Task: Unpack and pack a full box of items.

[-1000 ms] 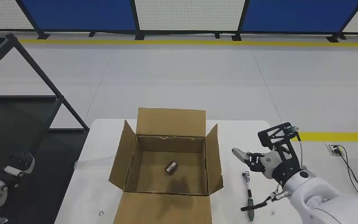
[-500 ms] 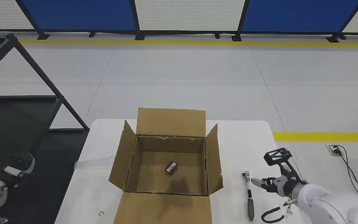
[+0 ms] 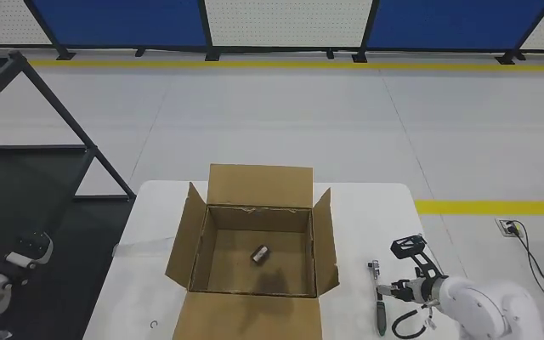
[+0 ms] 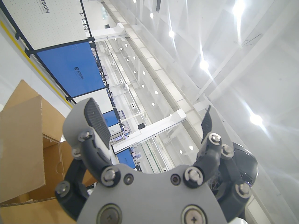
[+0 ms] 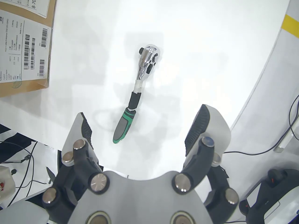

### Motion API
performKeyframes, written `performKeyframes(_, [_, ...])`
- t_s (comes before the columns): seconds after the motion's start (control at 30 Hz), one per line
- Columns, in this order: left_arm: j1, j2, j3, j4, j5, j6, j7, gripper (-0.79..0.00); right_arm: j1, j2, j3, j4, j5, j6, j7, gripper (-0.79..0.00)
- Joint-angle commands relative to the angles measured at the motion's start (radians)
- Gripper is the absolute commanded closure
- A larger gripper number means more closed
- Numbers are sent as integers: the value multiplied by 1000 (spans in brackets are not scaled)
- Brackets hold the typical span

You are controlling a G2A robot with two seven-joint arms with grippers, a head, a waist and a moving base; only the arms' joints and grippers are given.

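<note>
matt cardboard box [image 3: 255, 255], glossy chrome ratchet [image 5: 146, 62]

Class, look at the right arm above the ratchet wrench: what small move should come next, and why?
Probably lower the right tool onto the handle of the ratchet wrench and close. The tool is open and empty, hovering by the handle end, and the wrench lies loose on the table.
</note>
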Motion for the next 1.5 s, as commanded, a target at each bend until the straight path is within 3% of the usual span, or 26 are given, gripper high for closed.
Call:
performKeyframes(0.0, [0,0,0,0,0,0,0,-785,0,0,0,0,0,0,0,-785])
performKeyframes(0.1, [0,0,0,0,0,0,0,-785,0,0,0,0,0,0,0,-785])
performKeyframes(0.23, [0,0,0,0,0,0,0,-785,-21,0,-100,-15,-107,15,-33,-785])
performKeyframes(0.53, [0,0,0,0,0,0,0,-785,44,3,-168,140,-162,123,-31,-785])
performKeyframes(0.6, [0,0,0,0,0,0,0,-785,59,5,-168,171,-164,132,-34,-643])
performKeyframes(0.63, [0,0,0,0,0,0,0,-785,64,6,-168,185,-156,135,-35,-610])
performKeyframes(0.8, [0,0,0,0,0,0,0,-785,87,11,-171,242,-137,142,-37,-551])
performKeyframes(0.9, [0,0,0,0,0,0,0,-785,97,14,-176,263,-127,139,-40,-443])
performKeyframes(1.03, [0,0,0,0,0,0,0,-785,104,17,-190,278,-120,138,-42,-425])
performKeyframes(1.27, [0,0,0,0,0,0,0,-785,125,21,-220,313,-107,135,-43,-326])
performKeyframes(1.37, [0,0,0,0,0,0,0,-785,134,23,-230,327,-101,135,-43,-234])
performKeyframes(1.47, [0,0,0,0,0,0,0,-785,143,26,-235,338,-97,136,-44,-52])
